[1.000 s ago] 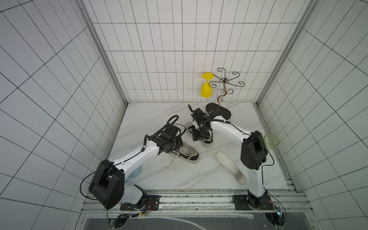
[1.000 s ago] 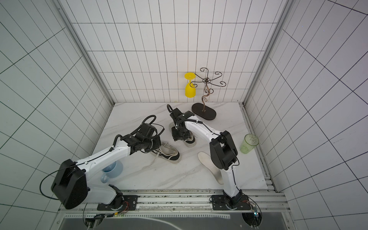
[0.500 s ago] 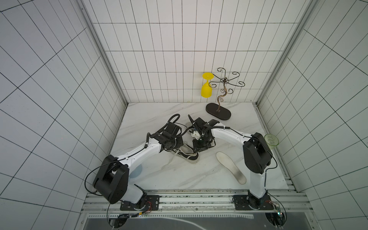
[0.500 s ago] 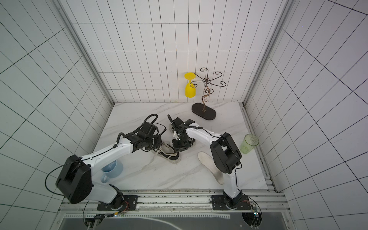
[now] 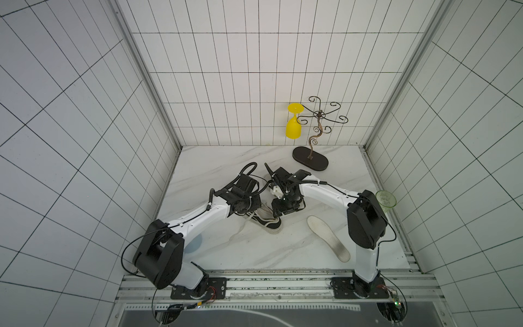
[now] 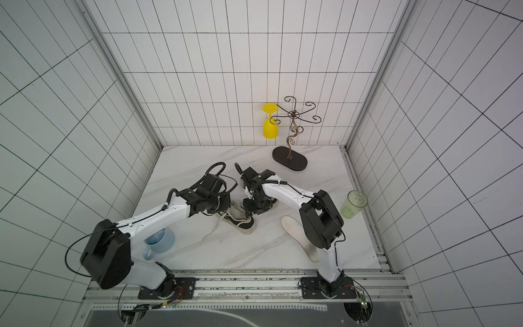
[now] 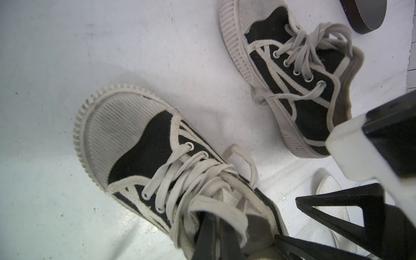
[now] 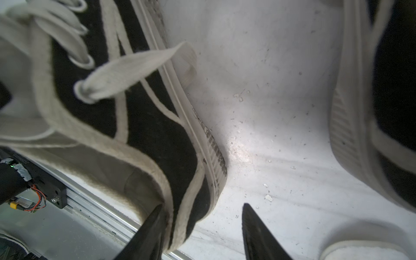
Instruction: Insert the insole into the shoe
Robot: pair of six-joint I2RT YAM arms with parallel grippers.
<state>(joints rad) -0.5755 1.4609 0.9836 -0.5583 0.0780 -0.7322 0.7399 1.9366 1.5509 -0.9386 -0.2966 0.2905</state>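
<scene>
A black-and-white laced shoe [image 5: 267, 222] [image 6: 242, 223] [image 7: 135, 139] [image 8: 146, 126] rests mid-table. My left gripper [image 5: 258, 211] [image 7: 217, 222] is shut on its tongue and laces at the opening. My right gripper [image 5: 278, 218] [image 6: 249, 216] [image 8: 202, 205] is open and straddles the heel: one finger inside the collar, the other outside, clear of the sole. The white insole [image 5: 328, 237] [image 6: 297, 235] [image 7: 328, 191] lies flat on the table to the right, with nothing holding it.
A second matching shoe [image 7: 292, 67] [image 8: 382, 112] sits just behind, mostly under my right arm. A wire rack [image 5: 310, 158] holding a yellow glass [image 5: 293, 127] stands at the back. There is a green cup [image 5: 385, 199] at the right edge and a blue mug [image 6: 158, 243] at front left.
My right gripper has come forward from the rear shoe to the held shoe's heel. The left gripper has stayed shut on the shoe.
</scene>
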